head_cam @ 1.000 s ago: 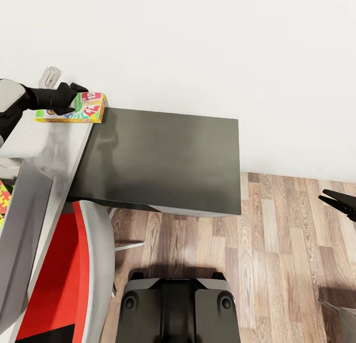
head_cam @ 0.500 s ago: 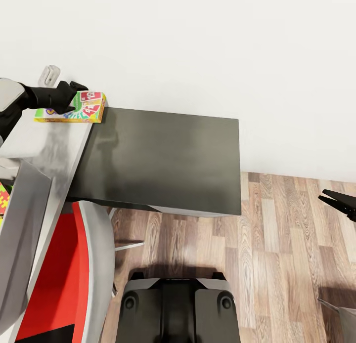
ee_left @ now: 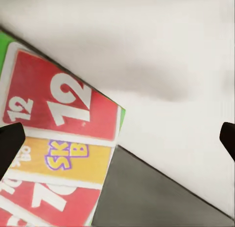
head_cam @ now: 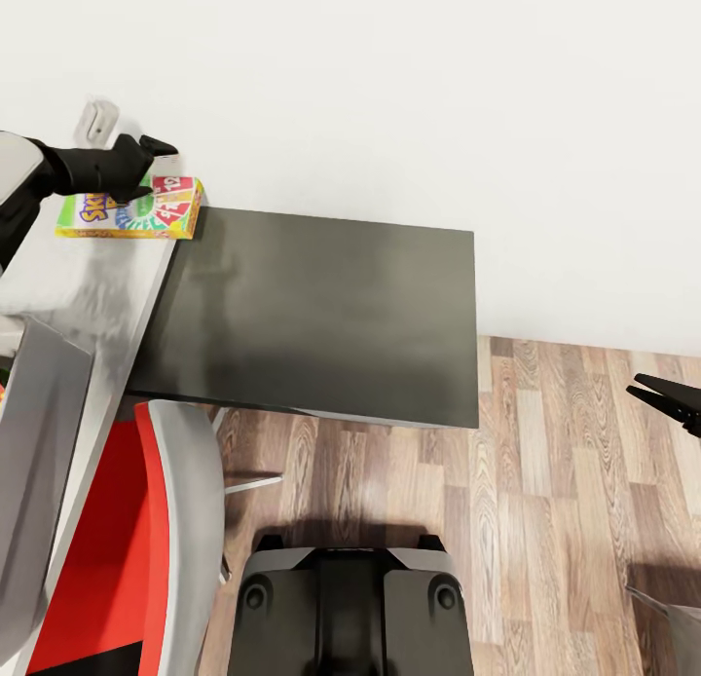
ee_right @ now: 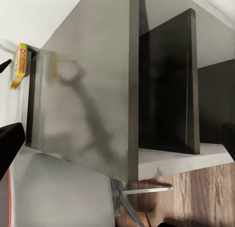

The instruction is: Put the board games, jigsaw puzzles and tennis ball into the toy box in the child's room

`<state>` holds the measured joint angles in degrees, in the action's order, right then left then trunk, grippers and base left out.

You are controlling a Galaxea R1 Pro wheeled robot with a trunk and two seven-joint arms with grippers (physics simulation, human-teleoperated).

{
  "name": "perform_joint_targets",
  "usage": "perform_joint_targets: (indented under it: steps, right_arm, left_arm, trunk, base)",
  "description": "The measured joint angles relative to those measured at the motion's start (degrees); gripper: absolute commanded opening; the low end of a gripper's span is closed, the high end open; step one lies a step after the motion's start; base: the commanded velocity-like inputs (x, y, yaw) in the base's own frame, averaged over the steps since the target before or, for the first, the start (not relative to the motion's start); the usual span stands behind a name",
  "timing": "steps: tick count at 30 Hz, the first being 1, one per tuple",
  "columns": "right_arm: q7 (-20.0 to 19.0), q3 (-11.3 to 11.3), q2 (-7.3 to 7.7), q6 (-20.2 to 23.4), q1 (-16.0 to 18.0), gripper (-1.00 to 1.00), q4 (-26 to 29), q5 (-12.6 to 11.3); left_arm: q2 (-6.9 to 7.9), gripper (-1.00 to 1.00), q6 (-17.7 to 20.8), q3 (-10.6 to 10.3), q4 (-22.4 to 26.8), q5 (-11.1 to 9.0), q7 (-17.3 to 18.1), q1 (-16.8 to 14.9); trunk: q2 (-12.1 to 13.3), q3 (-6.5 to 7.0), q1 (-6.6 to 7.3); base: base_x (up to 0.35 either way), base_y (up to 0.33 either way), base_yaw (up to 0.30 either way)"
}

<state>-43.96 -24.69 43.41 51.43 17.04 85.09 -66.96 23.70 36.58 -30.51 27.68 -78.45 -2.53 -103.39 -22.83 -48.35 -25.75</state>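
Note:
A yellow-green-red board game (head_cam: 131, 210) lies flat on the pale grey end of the table (head_cam: 88, 286), close to the wall. My left gripper (head_cam: 154, 169) hovers open over the box's far right corner; in the left wrist view its two fingertips stand wide apart either side of the red and yellow cards printed on the board game (ee_left: 54, 134). A grey sloping wall of the toy box (head_cam: 39, 462) shows at the lower left. My right gripper (head_cam: 667, 399) hangs open over the wooden floor at the far right, holding nothing. The right wrist view catches the board game (ee_right: 19, 65) far off.
The table's dark grey section (head_cam: 312, 306) fills the middle. A red chair with a grey shell (head_cam: 146, 540) is tucked beside the desk at lower left. A small white object (head_cam: 97, 121) stands against the wall. My base (head_cam: 350, 608) stands on the wooden floor (head_cam: 545, 481).
The left gripper has drawn back from over the board game towards the wall, uncovering more of its lid. The view has shifted slightly. The right arm is unmoved.

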Motion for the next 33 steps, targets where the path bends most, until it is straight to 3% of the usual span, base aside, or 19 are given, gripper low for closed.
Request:
perform_joint_targets:
  steps: [8,16,33]
  right_arm:
    - [0.1,0.0,-0.02,0.0,0.0,1.00,0.0,0.0]
    - [0.1,0.1,-0.03,0.0,0.0,1.00,0.0,0.0]
    - [0.1,0.1,-0.07,-0.1,0.0,1.00,0.0,0.0]
  left_arm:
    - [0.00,1.00,0.0,1.3,2.2,0.0,0.0,0.0]
    - [0.00,1.00,0.2,5.0,4.6,0.2,-0.1,0.0]
    - [0.01,1.00,0.6,7.2,7.0,0.2,0.0,0.0]
  trunk:
    - [0.0,0.00,0.00]
    - [0.0,0.00,0.00]
    - [0.0,-0.01,0.00]
  base:
    - [0.000,0.000,0.000]
    - [0.000,0.000,0.000]
    - [0.000,0.000,0.000]
